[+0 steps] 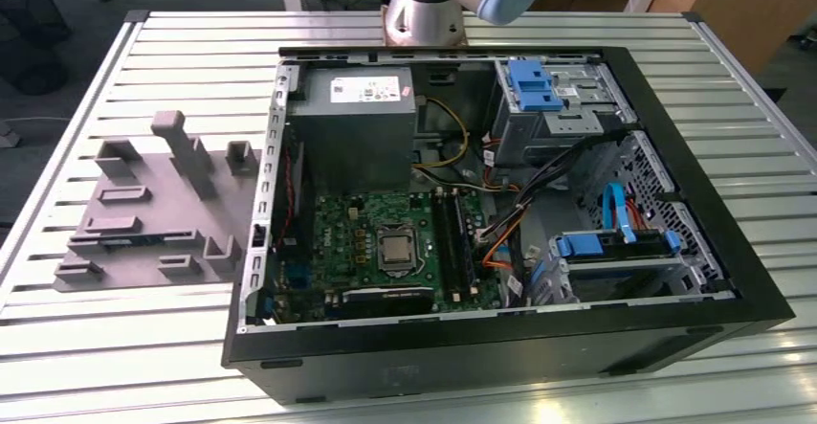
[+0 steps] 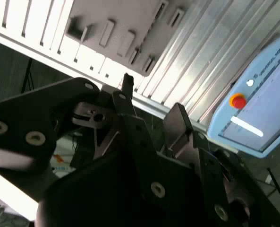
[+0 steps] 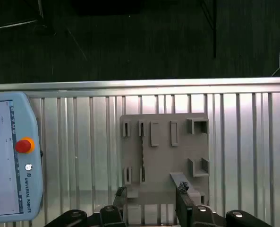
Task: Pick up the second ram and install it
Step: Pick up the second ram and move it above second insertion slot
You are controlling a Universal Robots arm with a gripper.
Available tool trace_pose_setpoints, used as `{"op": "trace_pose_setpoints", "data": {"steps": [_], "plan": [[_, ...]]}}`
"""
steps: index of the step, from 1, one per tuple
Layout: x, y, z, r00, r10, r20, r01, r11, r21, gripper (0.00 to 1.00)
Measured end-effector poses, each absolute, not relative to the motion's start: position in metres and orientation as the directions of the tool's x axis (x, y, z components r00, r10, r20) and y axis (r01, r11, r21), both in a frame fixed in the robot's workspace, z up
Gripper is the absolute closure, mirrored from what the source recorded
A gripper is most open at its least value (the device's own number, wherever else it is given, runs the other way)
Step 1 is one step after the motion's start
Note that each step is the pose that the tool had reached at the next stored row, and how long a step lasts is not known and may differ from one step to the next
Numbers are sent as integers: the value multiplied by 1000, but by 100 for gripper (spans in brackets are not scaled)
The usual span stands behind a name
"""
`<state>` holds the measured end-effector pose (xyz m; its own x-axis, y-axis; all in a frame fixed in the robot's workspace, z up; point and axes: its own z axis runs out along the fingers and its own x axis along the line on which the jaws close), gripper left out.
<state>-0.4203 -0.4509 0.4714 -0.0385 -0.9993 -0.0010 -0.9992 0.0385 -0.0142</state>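
Since the memory stick point(image 3: 142, 151) stood on edge in its grey holder point(image 3: 177, 156), your hand point(image 3: 150, 191) hung above with fingers point(image 3: 183, 190) apart, empty, apparently ready to straddle it.

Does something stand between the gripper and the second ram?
Nothing visible does. In the first wrist view the open gripper hangs over the grey holder, where the second ram stands uncovered.

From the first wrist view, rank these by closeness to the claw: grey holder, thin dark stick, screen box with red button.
1. Grey holder: its near edge sits right at the open gripper.
2. Second ram: set in the holder's slots, just beyond.
3. Screen box: well aside, on the table.
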Motion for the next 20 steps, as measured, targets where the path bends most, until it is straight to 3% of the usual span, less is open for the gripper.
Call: {"op": "trace_pose_setpoints", "data": {"steps": [20], "plan": [[-420, -451, 458, -39, -999, -2, -999, 39, -14, 47]]}}
